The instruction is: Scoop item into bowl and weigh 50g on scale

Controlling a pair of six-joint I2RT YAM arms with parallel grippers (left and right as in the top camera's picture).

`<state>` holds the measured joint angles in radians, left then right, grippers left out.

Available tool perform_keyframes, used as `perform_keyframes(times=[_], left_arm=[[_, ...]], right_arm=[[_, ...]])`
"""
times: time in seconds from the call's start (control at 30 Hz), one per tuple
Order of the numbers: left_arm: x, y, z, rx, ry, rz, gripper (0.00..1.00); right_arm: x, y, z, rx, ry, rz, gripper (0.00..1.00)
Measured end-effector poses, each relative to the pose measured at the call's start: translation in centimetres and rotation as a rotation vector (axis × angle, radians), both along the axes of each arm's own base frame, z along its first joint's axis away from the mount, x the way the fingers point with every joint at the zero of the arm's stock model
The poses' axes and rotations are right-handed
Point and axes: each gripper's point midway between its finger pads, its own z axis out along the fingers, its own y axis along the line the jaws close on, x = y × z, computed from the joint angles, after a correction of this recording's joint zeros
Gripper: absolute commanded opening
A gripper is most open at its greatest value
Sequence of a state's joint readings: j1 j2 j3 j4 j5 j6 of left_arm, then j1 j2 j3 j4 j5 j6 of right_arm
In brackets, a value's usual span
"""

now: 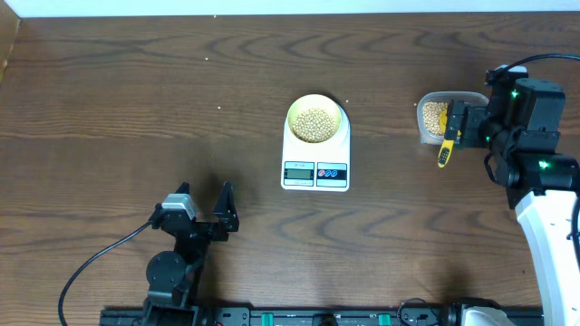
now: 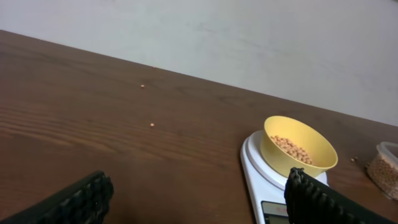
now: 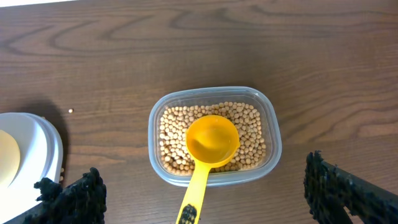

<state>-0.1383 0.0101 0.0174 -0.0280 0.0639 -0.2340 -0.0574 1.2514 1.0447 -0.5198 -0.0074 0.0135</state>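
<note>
The pale-yellow bowl [image 1: 292, 119] stands on the white scale [image 1: 315, 156] at mid-table and holds tan beans [image 1: 315, 124]. From the left wrist view the bowl [image 2: 280, 158] shows a shallow layer of beans [image 2: 292, 148]. More beans [image 3: 249, 134] fill a clear container [image 3: 214, 93]. An empty yellow scoop [image 3: 211, 140] rests in it, its handle over the near rim. My right gripper [image 3: 208, 199] is open, high over the container, not touching it. My left gripper [image 1: 207, 201] is held open above the table, left of the scale and nearer the front edge, holding nothing.
Stray beans lie on the wood, two far left of the bowl [image 2: 142, 86] and one beside the scale [image 3: 71, 111]. The container [image 1: 453, 96] sits right of the scale, near my right arm. A cable runs from the left arm's wrist toward the front edge.
</note>
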Motion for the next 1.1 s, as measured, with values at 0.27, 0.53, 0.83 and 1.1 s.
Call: perform_keyframes(times=[0.27,0.53,0.83,1.1], left_arm=[[0.0,0.1,0.0,0.072,-0.01,-0.004,0.9],[0.0,0.1,0.0,0.18,-0.026,-0.015,0.91],[0.0,0.3,0.0,0.215,-0.029,-0.01,0.9],[0.2,2.3,0.0,0.223,-0.02,0.073,0.9]], right_arm=[[0.0,0.0,0.0,0.0,0.0,0.0,0.99],[0.0,0.0,0.0,0.0,0.0,0.0,0.99],[0.0,0.0,0.0,0.0,0.0,0.0,0.99],[0.0,0.0,0.0,0.0,0.0,0.0,0.99]])
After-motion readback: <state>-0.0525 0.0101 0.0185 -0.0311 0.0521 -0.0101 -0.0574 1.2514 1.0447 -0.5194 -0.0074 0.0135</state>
